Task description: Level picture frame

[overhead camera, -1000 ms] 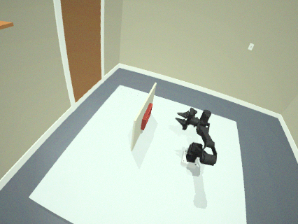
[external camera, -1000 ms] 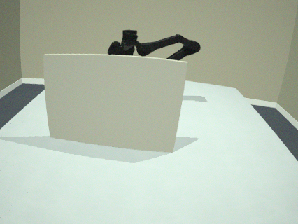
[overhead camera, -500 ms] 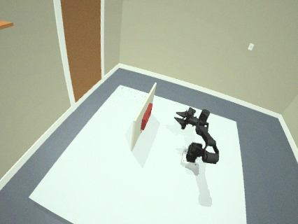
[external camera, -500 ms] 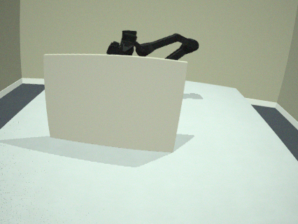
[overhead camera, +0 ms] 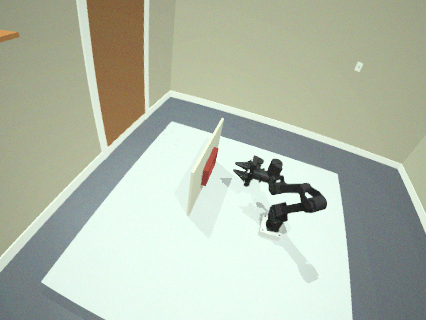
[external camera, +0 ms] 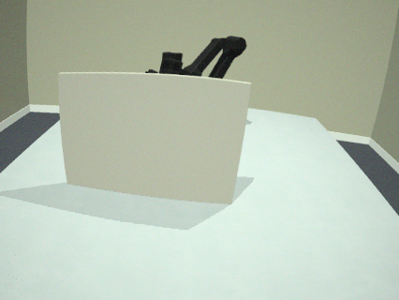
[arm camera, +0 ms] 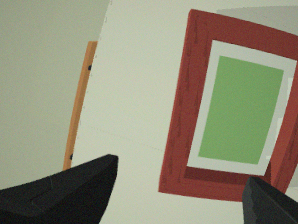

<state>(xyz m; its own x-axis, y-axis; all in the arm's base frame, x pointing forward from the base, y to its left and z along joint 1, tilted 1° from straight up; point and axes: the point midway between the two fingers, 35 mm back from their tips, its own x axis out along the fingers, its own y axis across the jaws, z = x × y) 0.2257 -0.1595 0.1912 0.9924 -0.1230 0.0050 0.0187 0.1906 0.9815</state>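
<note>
The red picture frame (overhead camera: pixel 210 166) (arm camera: pixel 189 100) with a green picture hangs on the pale upright panel (overhead camera: pixel 193 192) (external camera: pixel 155 136) (arm camera: pixel 135 75). In the wrist view its left side is not quite parallel to the panel's left edge, so it looks slightly crooked. Its right part runs out of that view. The screw and the notched strip are hidden. My gripper (overhead camera: pixel 235 168) (arm camera: pixel 182 177) is open and empty, in front of the panel, apart from the frame. In the wrist view the right fingertip overlaps the frame's lower edge. In the exterior view the panel hides frame and fingers.
The panel stands on the white tabletop, with my arm's base behind the gripper. An orange shelf (overhead camera: pixel 7 35) (arm camera: pixel 77 115) shows beyond the panel. A brown door (overhead camera: pixel 120 70) and a small white wall plate (overhead camera: pixel 358 66) are on the room's walls.
</note>
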